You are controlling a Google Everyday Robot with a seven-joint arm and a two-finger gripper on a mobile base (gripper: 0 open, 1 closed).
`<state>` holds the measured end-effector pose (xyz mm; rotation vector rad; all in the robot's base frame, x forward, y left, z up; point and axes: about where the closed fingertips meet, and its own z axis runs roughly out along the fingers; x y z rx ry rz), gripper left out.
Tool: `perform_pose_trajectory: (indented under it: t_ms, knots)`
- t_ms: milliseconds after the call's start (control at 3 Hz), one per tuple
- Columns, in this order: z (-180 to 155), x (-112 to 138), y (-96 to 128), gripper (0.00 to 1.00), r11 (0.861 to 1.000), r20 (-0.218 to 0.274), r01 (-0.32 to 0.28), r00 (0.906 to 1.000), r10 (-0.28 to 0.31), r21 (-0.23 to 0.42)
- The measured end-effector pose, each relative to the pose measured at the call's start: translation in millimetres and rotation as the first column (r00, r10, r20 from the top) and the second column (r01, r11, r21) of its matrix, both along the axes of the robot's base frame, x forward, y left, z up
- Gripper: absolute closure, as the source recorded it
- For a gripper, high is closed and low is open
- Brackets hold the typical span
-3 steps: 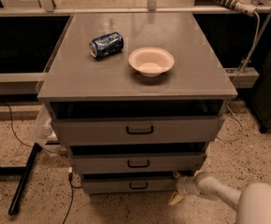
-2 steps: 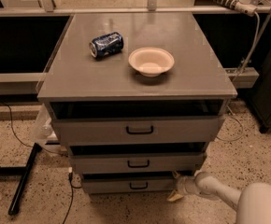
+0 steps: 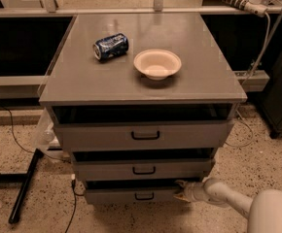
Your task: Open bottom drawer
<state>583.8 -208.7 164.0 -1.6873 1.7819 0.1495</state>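
Camera view from above the grey cabinet: the bottom drawer (image 3: 116, 196) sits lowest of three, just above the speckled floor (image 3: 29, 144), its small black handle (image 3: 144, 196) at the middle of the flat front. A dark gap shows above its front edge. The gripper (image 3: 182, 191) is low at the right end of that drawer front, right against its corner and well to the right of the handle; it is partly open and closing. The pale arm (image 3: 221, 194) reaches in from the lower right. Above are the middle drawer (image 3: 102, 171) and top drawer (image 3: 92, 137). On the worktop (image 3: 82, 79) lie a blue can (image 3: 111, 46) on its side and a pale bowl (image 3: 157, 64), near each other.
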Motion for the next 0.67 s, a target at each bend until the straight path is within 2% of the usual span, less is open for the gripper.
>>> perform_pose_trajectory:
  t_ms: [333, 667]
  knots:
    - [7.4, 0.0, 0.0, 0.88, 1.0, 0.0, 0.0, 1.0, 0.0, 0.0]
    - [10.0, -0.2, -0.5, 1.0, 1.0, 0.0, 0.0, 1.0, 0.0, 0.0]
